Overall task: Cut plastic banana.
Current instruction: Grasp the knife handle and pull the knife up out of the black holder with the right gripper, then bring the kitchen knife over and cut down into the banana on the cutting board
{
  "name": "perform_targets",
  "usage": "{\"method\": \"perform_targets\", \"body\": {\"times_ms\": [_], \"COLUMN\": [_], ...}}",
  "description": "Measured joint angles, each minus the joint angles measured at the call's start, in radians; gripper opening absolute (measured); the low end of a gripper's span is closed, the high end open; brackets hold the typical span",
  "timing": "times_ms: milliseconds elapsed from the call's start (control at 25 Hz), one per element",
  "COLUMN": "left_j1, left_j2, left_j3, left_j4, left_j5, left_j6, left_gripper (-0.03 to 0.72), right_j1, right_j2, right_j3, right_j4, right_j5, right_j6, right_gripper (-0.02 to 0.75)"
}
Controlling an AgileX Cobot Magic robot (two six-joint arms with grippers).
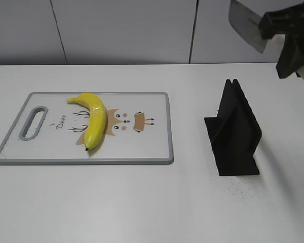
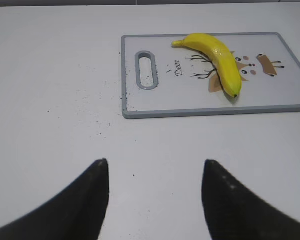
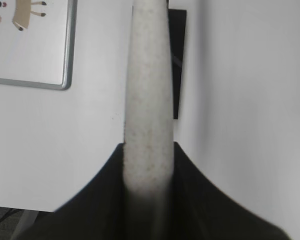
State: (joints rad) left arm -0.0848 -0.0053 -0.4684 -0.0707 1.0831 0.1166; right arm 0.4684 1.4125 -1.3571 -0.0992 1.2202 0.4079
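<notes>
The plastic banana (image 1: 94,118) lies on the white cutting board (image 1: 152,147) with a deer print; it also shows in the left wrist view (image 2: 217,60). My right gripper (image 1: 273,25) is high at the top right, above the black knife stand (image 1: 235,131), shut on the pale handle (image 3: 147,100) of a knife whose grey blade (image 1: 245,23) points left. My left gripper (image 2: 155,167) is open and empty, well above bare table in front of the board's handle end (image 2: 146,70). It is out of the exterior view.
The black knife stand (image 3: 176,60) stands right of the board, under the knife. The board's corner (image 3: 40,60) shows in the right wrist view. Small dark specks lie on the white table (image 2: 65,110). A grey panelled wall runs behind.
</notes>
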Motion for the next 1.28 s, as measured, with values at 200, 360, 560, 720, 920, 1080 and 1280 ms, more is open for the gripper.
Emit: {"method": "perform_targets", "body": {"times_ms": [200,360,560,720,920,1080,1280], "left_j1": [0.000,0.000,0.000,0.000,0.000,0.000,0.000], "left_j2": [0.000,0.000,0.014,0.115,0.292,0.416,0.582], "left_j3": [0.000,0.000,0.000,-0.038,-0.120,-0.189,-0.297], "left_j4": [0.000,-0.006,-0.021,-0.035,-0.061,-0.066,-0.075], "left_j5": [0.000,0.000,0.000,0.006,-0.018,-0.080,-0.130], "left_j6": [0.000,0.000,0.016,0.078,0.134,0.183,0.309], "left_gripper": [0.580,0.577,0.546,0.525,0.514,0.514,0.506], "right_j1": [0.000,0.000,0.000,0.000,0.000,0.000,0.000], "right_j2": [0.000,0.003,0.048,0.100,0.184,0.256,0.338], "right_j3": [-0.058,-0.068,-0.077,-0.115,-0.198,-0.274,-0.369], "right_j4": [-0.002,-0.002,0.028,0.054,0.077,0.137,0.158], "right_j5": [0.002,0.005,0.007,0.009,0.009,0.009,0.009], "right_j6": [-0.106,-0.259,-0.459,-0.597,-0.779,-0.935,-1.052], "right_gripper": [0.162,0.162,0.162,0.162,0.162,0.162,0.162]}}
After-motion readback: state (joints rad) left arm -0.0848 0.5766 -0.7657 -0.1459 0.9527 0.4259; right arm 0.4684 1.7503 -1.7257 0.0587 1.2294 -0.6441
